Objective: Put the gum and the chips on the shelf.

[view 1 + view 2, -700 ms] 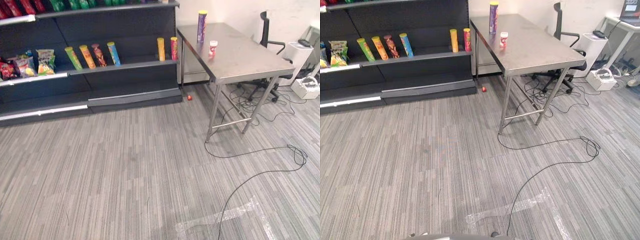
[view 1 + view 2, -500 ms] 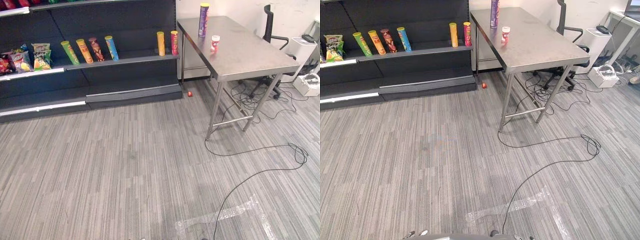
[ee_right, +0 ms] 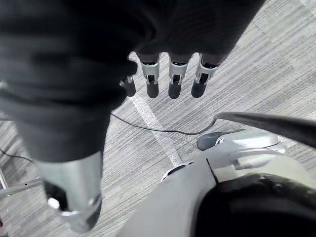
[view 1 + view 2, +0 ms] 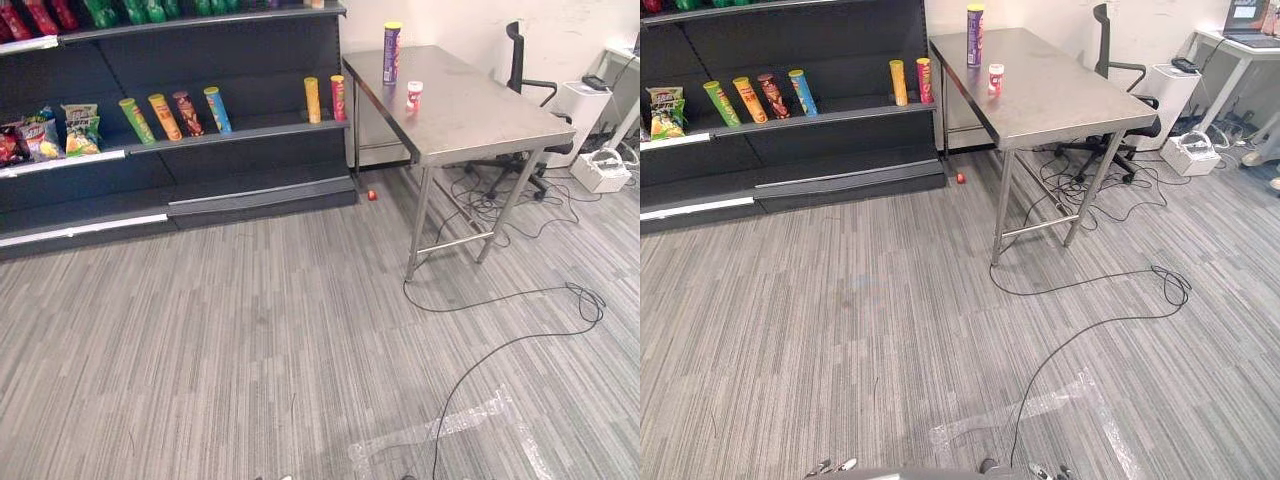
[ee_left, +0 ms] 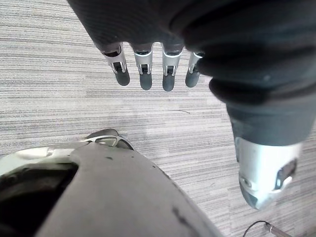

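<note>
Here, the shelf (image 4: 250,128) stands ahead to the robot's left, with the steel surface (image 4: 480,120) just beside its end, ahead to the right. The chips can (image 4: 392,52) stands upright near the surface's far end, long axis vertical. The smaller gum bottle (image 4: 414,96), also upright, stands near it on the robot's side. Both are well apart from the left robot hand (image 5: 145,69) and the right robot hand (image 3: 176,74), which hang over the carpet with fingers straight and empty. The right is judged nearer.
</note>
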Motion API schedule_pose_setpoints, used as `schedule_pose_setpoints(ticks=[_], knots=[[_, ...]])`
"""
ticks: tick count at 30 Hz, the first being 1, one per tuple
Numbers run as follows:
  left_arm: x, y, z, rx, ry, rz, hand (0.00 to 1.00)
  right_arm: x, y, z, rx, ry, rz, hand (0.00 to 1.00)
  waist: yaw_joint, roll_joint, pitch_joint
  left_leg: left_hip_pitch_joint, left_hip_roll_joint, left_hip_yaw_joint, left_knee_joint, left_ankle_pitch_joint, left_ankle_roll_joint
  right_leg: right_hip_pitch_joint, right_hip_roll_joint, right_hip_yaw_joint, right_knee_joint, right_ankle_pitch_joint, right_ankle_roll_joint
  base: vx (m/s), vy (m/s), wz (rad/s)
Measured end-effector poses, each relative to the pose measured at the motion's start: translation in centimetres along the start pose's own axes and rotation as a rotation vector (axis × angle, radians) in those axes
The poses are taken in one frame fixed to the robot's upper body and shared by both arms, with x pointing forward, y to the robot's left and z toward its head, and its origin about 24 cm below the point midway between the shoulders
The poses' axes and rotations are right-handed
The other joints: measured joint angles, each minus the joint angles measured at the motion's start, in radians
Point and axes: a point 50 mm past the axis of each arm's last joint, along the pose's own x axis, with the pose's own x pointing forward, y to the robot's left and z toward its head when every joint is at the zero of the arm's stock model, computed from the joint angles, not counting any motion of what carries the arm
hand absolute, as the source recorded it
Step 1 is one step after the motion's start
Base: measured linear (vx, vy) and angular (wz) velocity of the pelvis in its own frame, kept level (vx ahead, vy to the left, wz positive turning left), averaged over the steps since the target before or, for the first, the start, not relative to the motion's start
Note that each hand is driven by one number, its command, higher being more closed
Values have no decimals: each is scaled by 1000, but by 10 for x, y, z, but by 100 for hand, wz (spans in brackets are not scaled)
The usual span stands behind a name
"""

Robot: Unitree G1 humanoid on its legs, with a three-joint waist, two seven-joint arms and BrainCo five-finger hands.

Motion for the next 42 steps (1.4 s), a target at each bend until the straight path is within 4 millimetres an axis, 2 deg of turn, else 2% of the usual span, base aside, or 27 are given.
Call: schedule_pose_setpoints(ticks=[13,16,20,22,23,24,25,26,27,28,30,33,35,36,37,38,39,40,42], knots=[[2,0,3,45,9,-10,0,2,2,3,-77,7,6,0,0,7,-7,-10,0,-5,3,-1,3,1,3,-19,-18,16,-13,55,-5,1],[2,-1,4,45,6,-7,0,3,3,7,-37,-4,11,0,-1,11,-2,-15,5,-1,7,7,-11,-27,3,-17,24,15,-12,-13,-18,-8],[3,0,9,27,-7,1,0,5,4,15,15,-30,7,0,-2,7,25,-20,5,7,7,7,-20,-88,-11,-14,141,-54,-25,-60,-27,-3],[4,1,11,-7,-13,13,0,6,5,16,26,-34,14,0,1,1,38,-26,8,16,29,-6,-38,-109,-19,-14,192,-90,-36,-72,-72,8],[4,6,15,-40,-28,31,0,6,9,16,29,-37,33,0,0,-22,51,-96,30,18,176,-49,-69,-127,-44,-19,229,-127,-44,-81,-122,28],[5,9,18,-70,-41,45,0,6,11,15,46,-36,41,0,0,-41,68,-183,65,20,382,-68,-69,-134,-65,-26,253,-141,-51,-116,-171,35],[5,9,19,-92,-45,48,0,5,10,14,56,-34,40,0,0,-51,76,-233,91,18,491,-70,-66,-134,-71,-33,258,-144,-53,-98,-150,30],[5,8,20,-126,-53,48,0,5,7,13,60,-35,33,0,1,-32,85,-314,161,23,692,-76,-44,-123,-69,-47,266,-150,-59,-72,-67,22],[4,5,17,-187,-49,48,0,4,3,11,69,-32,23,0,1,-14,97,-350,225,32,824,-85,-23,-100,-67,-52,279,-165,-52,-4,23,19],[4,4,15,-212,-47,49,0,3,-1,11,69,-32,14,0,2,-10,98,-364,241,33,856,-88,-21,-90,-70,-52,284,-173,-48,57,85,16],[4,4,15,-265,-50,42,0,3,-3,10,74,-29,8,0,0,-9,99,-385,240,-5,852,-98,-32,-69,-91,-49,284,-181,-36,107,118,4],[4,3,17,-257,-56,34,0,5,-3,18,77,-52,10,0,-1,-3,104,-401,207,-43,628,-91,-42,-77,-118,-17,285,-192,-18,184,222,-12],[5,2,19,-245,-62,28,0,6,-1,23,77,-65,11,0,-4,2,112,-401,183,-86,378,-33,-64,-87,-154,11,290,-210,12,225,335,-30],[5,1,19,-243,-62,24,0,6,-1,24,76,-68,9,0,-4,9,115,-401,184,-104,319,-17,-71,-87,-163,16,290,-216,23,329,487,-32],[5,-1,21,-233,-64,16,0,7,-2,26,70,-73,8,0,-6,22,124,-406,194,-110,296,35,-88,-84,-178,40,290,-234,52,304,433,-30],[6,-3,22,-233,-66,12,0,7,-2,28,68,-77,6,0,-2,22,125,-422,181,-94,345,49,-70,-79,-198,69,273,-239,62,411,491,-34],[6,-3,23,-234,-77,13,0,9,2,31,71,-82,16,0,-3,35,126,-448,171,-68,420,-20,-16,-61,-210,86,253,-235,68,313,293,-25],[6,-4,25,-233,-85,12,0,9,4,33,70,-85,22,0,-3,35,128,-461,169,-62,453,-51,-8,-63,-214,102,263,-232,70,417,342,-19],[6,0,25,-231,-87,21,0,10,7,34,69,-85,30,0,4,8,117,-469,128,-20,513,-136,12,-52,-238,138,275,-198,83,433,286,-26]])
